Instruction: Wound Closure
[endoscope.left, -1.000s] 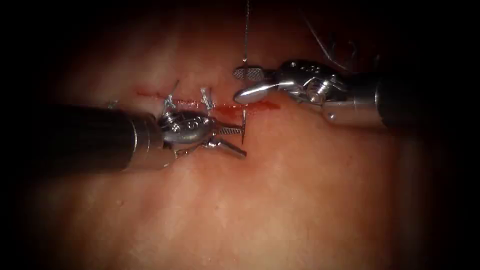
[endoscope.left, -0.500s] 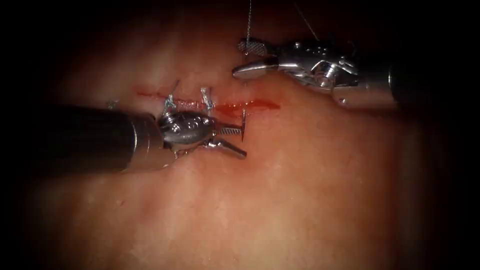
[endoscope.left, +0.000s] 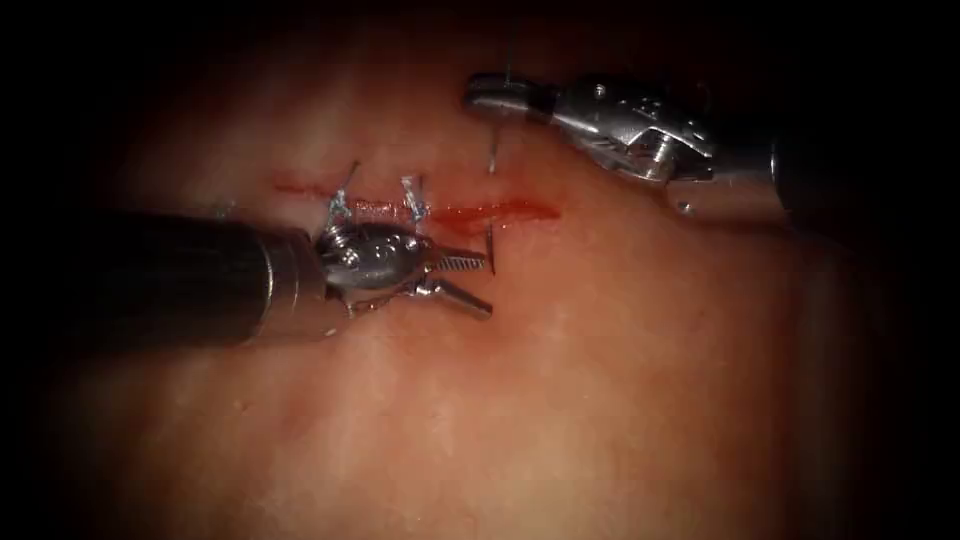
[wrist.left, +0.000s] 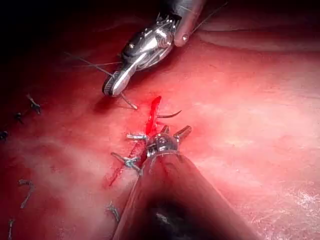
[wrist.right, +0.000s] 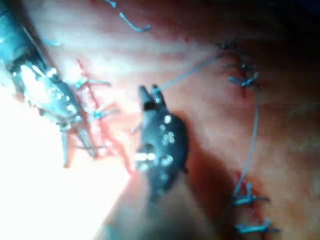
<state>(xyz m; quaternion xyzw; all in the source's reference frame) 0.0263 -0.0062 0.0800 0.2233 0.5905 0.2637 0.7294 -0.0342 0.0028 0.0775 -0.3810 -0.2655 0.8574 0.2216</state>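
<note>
The right claw, upper middle, is clenched on the thread. The left claw is spread, holding nothing, beside the needle stuck in the tissue below the cut. A hard tug might snap the thread.

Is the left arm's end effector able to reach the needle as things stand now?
Probably yes. The left end effector, jaws open and empty, lies right beside the needle, which stands out of the tissue; nothing lies between. The right end effector holds thread, well clear.
</note>
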